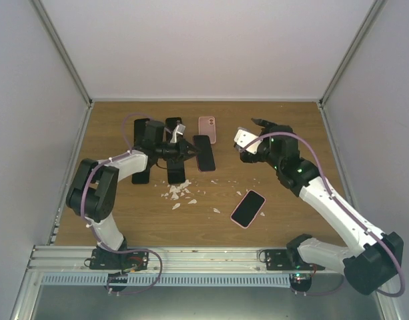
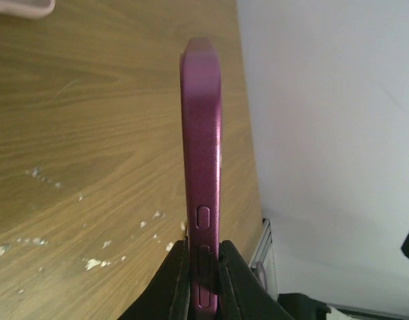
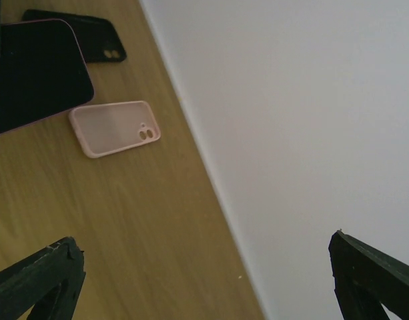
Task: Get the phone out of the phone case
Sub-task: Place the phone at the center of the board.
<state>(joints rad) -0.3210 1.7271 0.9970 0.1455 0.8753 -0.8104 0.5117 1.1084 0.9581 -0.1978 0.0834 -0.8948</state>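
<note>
One phone pinched in left end effector.

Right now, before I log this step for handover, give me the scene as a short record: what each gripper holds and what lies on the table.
left gripper: shut on the bare magenta phone, gripped mid-way along one long side
right gripper: open, empty
phone removed: yes, case no longer around it
empty cases: pale pink translucent case and black case, flat on the wooden table
second phone: pink-cased phone, screen up, near the right arm
debris: white scraps mid-table
</note>
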